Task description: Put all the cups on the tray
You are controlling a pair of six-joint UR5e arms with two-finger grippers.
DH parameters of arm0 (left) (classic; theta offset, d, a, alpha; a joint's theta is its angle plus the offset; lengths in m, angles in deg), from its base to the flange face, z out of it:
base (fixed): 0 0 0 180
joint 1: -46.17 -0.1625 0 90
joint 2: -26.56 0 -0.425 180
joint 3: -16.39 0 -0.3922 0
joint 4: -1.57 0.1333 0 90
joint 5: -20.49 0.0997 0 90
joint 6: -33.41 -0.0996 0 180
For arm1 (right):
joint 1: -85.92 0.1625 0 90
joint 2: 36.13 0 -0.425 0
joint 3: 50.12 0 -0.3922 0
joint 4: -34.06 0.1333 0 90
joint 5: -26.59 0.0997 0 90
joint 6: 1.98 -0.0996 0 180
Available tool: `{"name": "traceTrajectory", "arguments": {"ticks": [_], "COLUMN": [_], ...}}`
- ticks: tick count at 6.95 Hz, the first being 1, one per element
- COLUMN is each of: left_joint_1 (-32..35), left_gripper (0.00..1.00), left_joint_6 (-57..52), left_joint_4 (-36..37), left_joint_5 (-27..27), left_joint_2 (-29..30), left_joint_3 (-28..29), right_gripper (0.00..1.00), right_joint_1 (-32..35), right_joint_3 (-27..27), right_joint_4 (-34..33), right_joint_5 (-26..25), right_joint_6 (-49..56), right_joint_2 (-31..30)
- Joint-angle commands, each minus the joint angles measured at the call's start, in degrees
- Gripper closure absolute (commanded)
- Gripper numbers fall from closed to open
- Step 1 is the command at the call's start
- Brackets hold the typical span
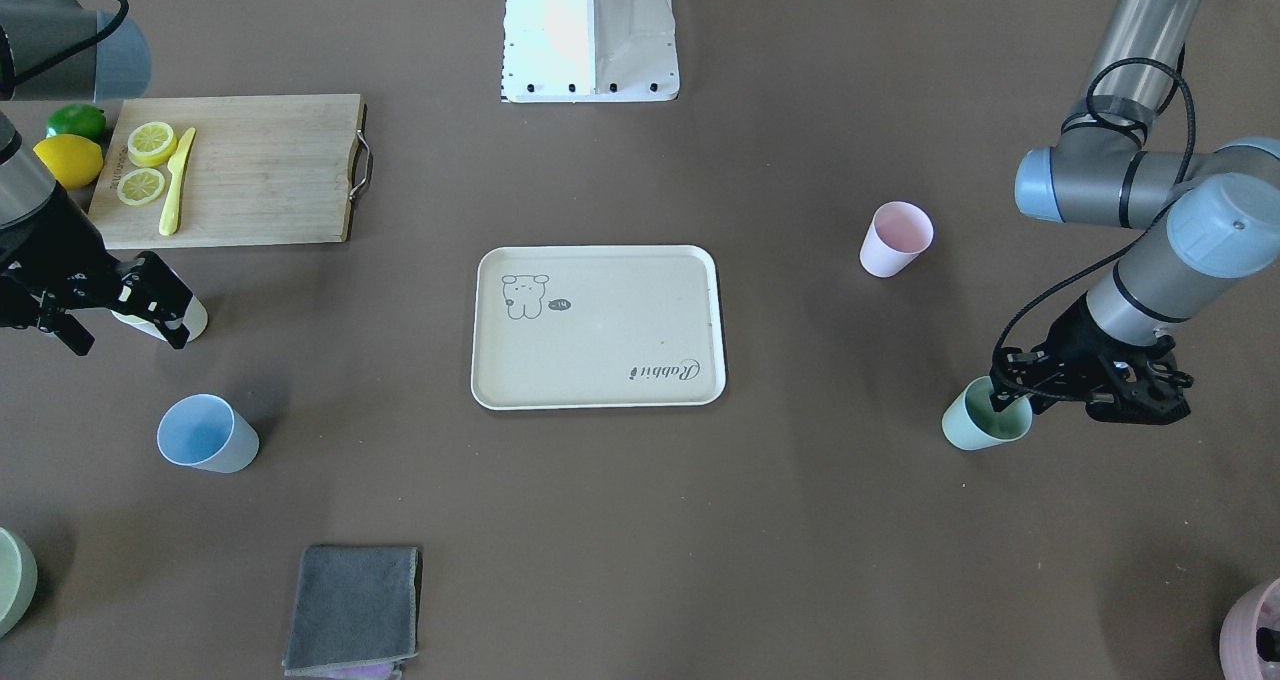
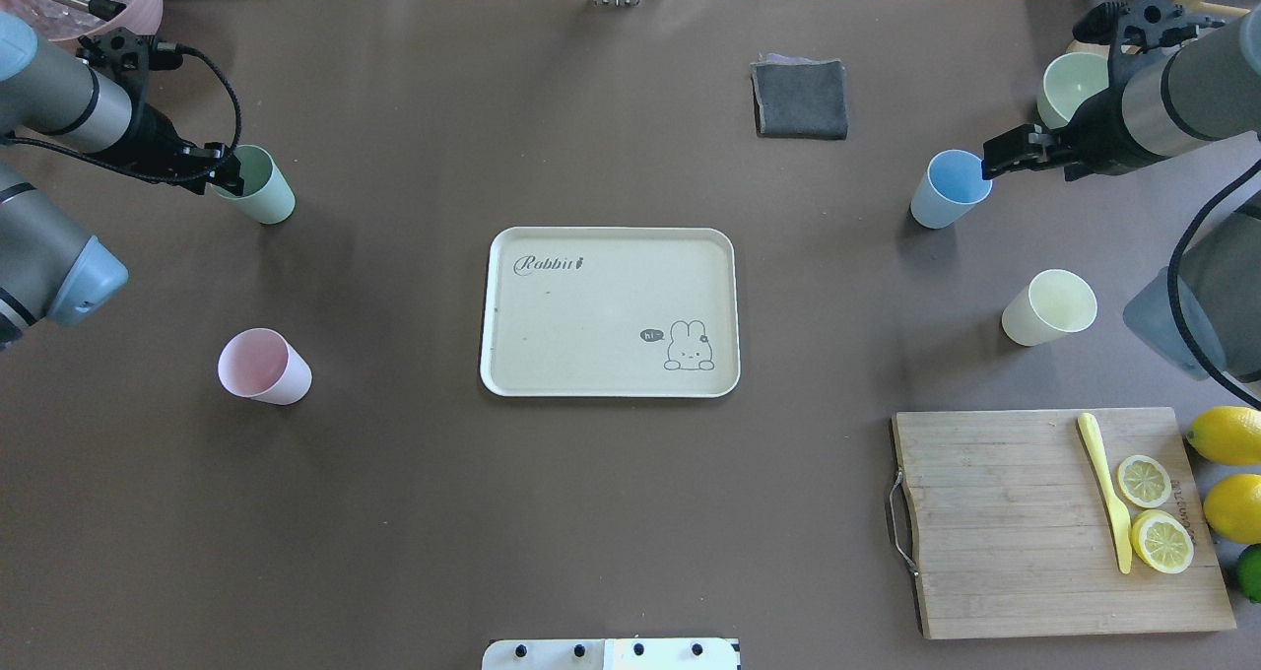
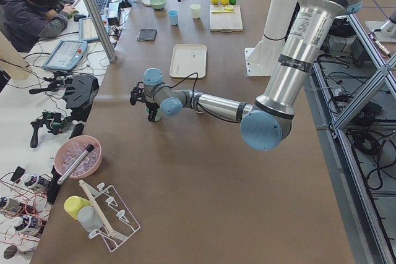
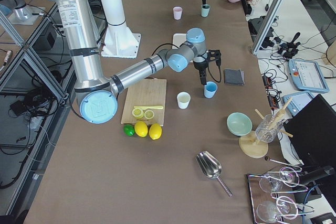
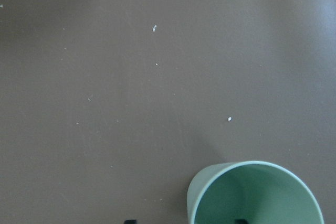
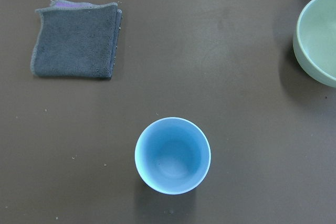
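left fingers [image 1: 1020, 380] open astride mint cup [image 1: 975, 435] | right fingers [image 1: 165, 300] open above blue cup [image 6: 172, 156]

Matt plastic blue cup [image 6: 172, 156], smooth cream tray [image 2: 611, 355], fuzzy cloth [image 6: 76, 40], grained wooden board [image 2: 995, 522], matt brown surface [image 2: 394, 512] under my left pincer [image 2: 227, 169].

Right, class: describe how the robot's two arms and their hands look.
The left arm and right arm are silver-grey tubes with pale blue joint caps. A black cable loops beside each wrist. The left hand and right hand are black and two-fingered.
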Motion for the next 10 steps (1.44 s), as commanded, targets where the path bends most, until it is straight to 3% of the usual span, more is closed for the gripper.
{"name": "traceTrajectory", "arguments": {"ticks": [1,4,5,6,7,8,10], "left_joint_1": [-0.4,-0.3,-1.5,-4.7,-9.1,-14.7,-18.7], "left_gripper": [1.0,1.0,1.0,1.0,1.0,1.0,1.0], "left_joint_6": [0.3,8.5,12.5,17.0,21.2,25.0,27.6], "left_joint_4": [0.3,3.1,8.2,13.0,15.4,16.2,16.0], "left_joint_5": [0.0,-0.4,-0.3,0.2,3.5,7.8,10.4], "left_joint_2": [0.2,5.1,6.4,7.6,11.1,13.9,15.5], "left_joint_3": [-0.6,-3.5,-8.1,-12.1,-12.7,-12.2,-10.8], "right_gripper": [0.0,0.0,0.0,0.01,0.01,0.01,0.02], "right_joint_1": [0.0,1.0,2.4,4.2,5.9,6.6,7.0], "right_joint_3": [-0.2,-1.2,-2.4,-4.3,-7.0,-9.2,-10.4], "right_joint_4": [0.1,0.0,0.0,0.0,0.0,0.0,0.1], "right_joint_5": [0.2,0.8,1.9,4.4,6.4,7.0,8.5], "right_joint_6": [0.8,4.6,6.9,9.0,13.8,14.4,15.9], "right_joint_2": [0.1,-0.4,-0.3,0.0,0.3,1.8,2.0]}}
